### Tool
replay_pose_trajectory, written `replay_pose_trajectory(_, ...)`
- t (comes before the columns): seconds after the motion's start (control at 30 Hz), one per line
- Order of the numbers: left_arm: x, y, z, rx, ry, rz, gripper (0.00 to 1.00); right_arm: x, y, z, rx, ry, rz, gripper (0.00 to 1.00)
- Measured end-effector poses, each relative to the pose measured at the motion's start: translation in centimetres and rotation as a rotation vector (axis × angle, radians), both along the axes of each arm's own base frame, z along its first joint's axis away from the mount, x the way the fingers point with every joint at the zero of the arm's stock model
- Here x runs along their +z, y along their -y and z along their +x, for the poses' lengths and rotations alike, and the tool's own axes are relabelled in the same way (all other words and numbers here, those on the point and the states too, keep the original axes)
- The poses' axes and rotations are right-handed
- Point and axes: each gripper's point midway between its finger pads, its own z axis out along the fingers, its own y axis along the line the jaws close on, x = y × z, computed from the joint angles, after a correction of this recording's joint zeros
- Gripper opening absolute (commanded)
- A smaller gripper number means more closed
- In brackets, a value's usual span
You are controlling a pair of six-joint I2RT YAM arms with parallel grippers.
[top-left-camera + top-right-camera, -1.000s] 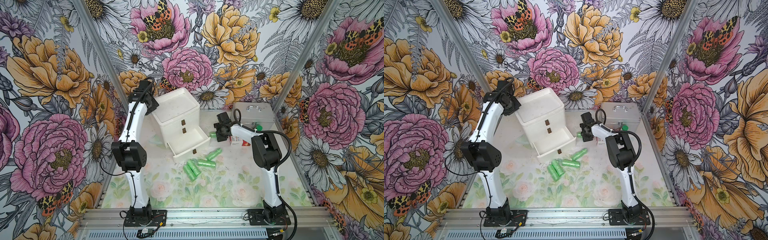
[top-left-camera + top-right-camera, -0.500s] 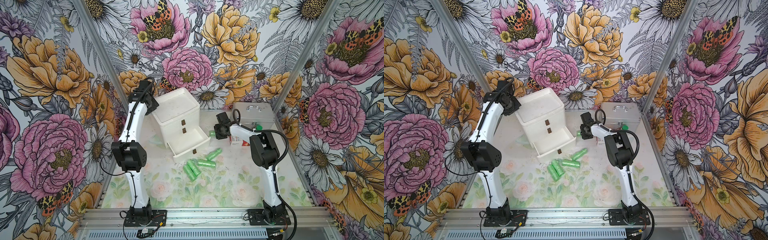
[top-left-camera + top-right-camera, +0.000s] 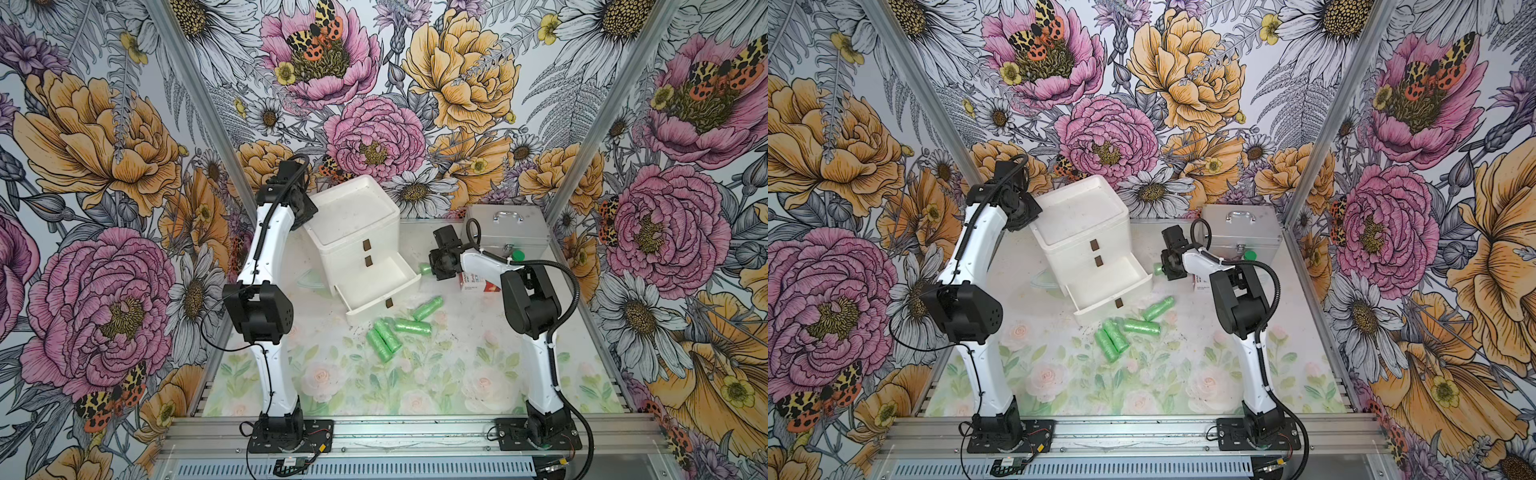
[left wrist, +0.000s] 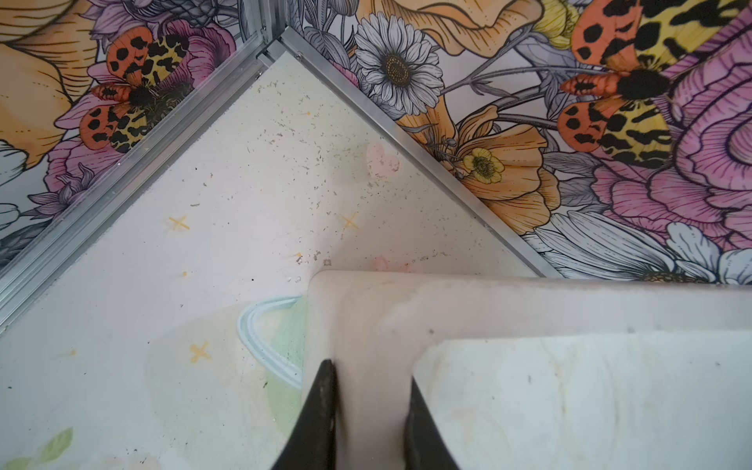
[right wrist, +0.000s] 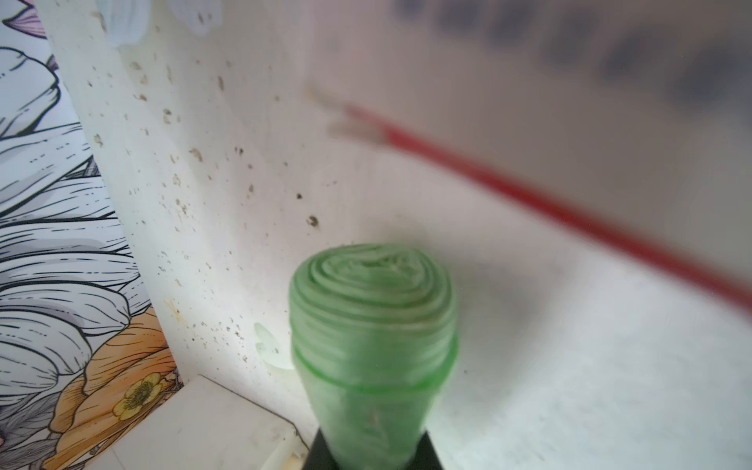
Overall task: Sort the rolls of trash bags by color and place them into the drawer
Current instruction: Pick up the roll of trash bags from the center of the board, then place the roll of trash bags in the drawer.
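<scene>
The left gripper [image 4: 370,411] is clenched on the raised rim of the white drawer unit [image 4: 569,309] at the bottom middle of the left wrist view, one black finger [image 4: 321,407] outside the wall and the other inside; in both top views it sits at the unit's upper left corner, left of centre. The right gripper [image 5: 372,455] is grasping a light green roll [image 5: 372,309], which sticks out end-on from between the dark jaws at the bottom centre of the right wrist view; in a top view this roll [image 3: 424,269] shows just right of centre, near the right corner of the pulled-out bottom drawer [image 3: 374,284] but apart from it; whether it touches the table [image 3: 457,374] I cannot tell. Below the drawer, mid-frame, lie four more green rolls [image 3: 411,327], close together on the table; a red and white box [image 3: 473,283] lies just right of the right gripper; a silver case [image 3: 505,226] stands above it, upper right of centre.
</scene>
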Motion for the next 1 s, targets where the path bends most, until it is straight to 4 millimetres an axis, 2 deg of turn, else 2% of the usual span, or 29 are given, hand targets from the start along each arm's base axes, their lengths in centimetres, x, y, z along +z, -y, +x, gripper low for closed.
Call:
replay_pose_trajectory(0.07,0.0,0.0,0.0,0.000,-0.001,0.000,0.00,0.9,0.2,-0.8,0.029,0.011,-0.024,0.10)
replay_pose_trajectory(0.13,0.0,0.0,0.0,0.000,0.000,0.000,0.00,2.6,0.0,-1.4,0.064,0.039,-0.039,0.10)
replay_pose_trajectory(0.33,0.0,0.0,0.0,0.001,0.000,0.000,0.00,10.3,-1.1,-3.9,0.179,0.201,-0.067,0.10)
replay_pose_trajectory(0.43,0.1,0.0,0.0,0.001,0.002,-0.001,0.00,13.3,-1.6,-5.2,0.225,0.266,-0.077,0.10)
replay_pose_trajectory(0.5,0.1,0.0,0.0,0.002,0.005,-0.001,0.00,14.5,-2.4,-5.7,0.261,0.299,-0.081,0.09)
replay_pose_trajectory(0.57,0.2,0.0,-0.1,0.002,0.007,-0.002,0.00,14.9,-3.6,-6.4,0.307,0.316,-0.087,0.09)
replay_pose_trajectory(0.7,0.3,0.0,-0.1,0.002,0.008,-0.002,0.00,14.3,-6.5,-8.0,0.385,0.304,-0.068,0.08)
replay_pose_trajectory(0.8,0.3,0.0,-0.1,0.002,0.008,-0.001,0.00,13.6,-10.4,-9.5,0.474,0.287,-0.034,0.08)
replay_pose_trajectory(0.87,0.3,0.0,-0.1,0.002,0.008,-0.001,0.00,13.1,-13.7,-10.1,0.540,0.283,-0.001,0.08)
replay_pose_trajectory(1.0,0.3,0.0,-0.1,0.002,0.009,-0.002,0.00,11.9,-18.1,-11.5,0.623,0.263,0.051,0.07)
